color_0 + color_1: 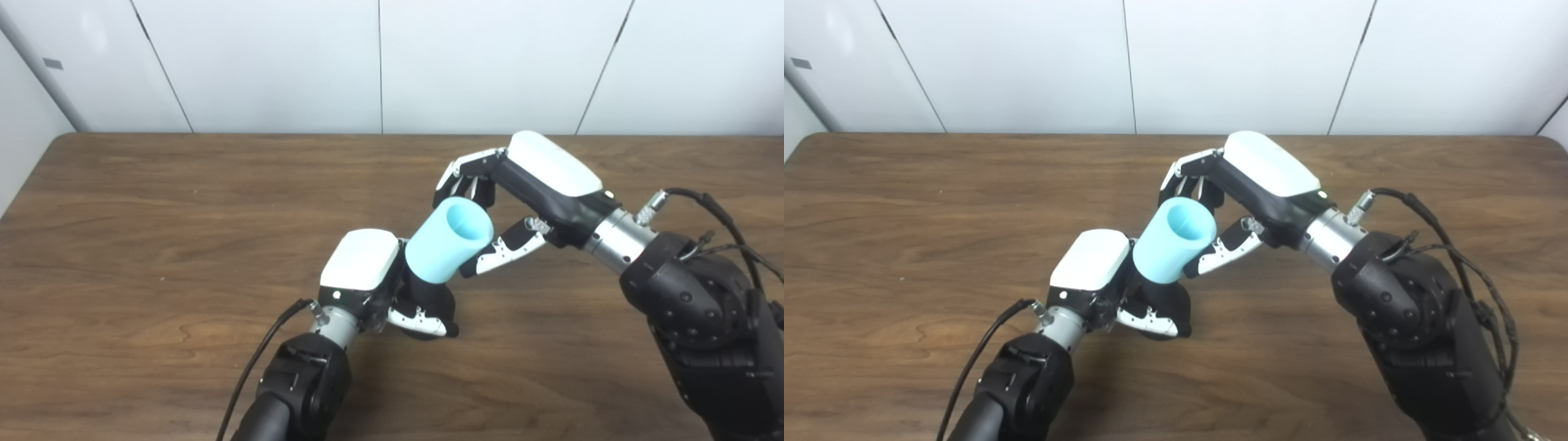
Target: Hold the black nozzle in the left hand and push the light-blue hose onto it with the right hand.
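Note:
My left hand (367,275) is shut on the black nozzle (430,298), low over the table's middle. Only the nozzle's dark base shows, between my fingers. The light-blue hose (446,248) sits over the nozzle's upper part and tilts up to the right, its open end facing the camera. My right hand (527,184) comes in from the right and closes around the hose's upper end. Its fingers (1182,184) curl behind the rim and its thumb (1222,251) presses the near side.
The brown wooden table (153,214) spreads on all sides of both hands. White wall panels (380,61) stand behind its far edge. A black cable (716,214) loops over my right forearm, and another (257,355) trails from my left wrist.

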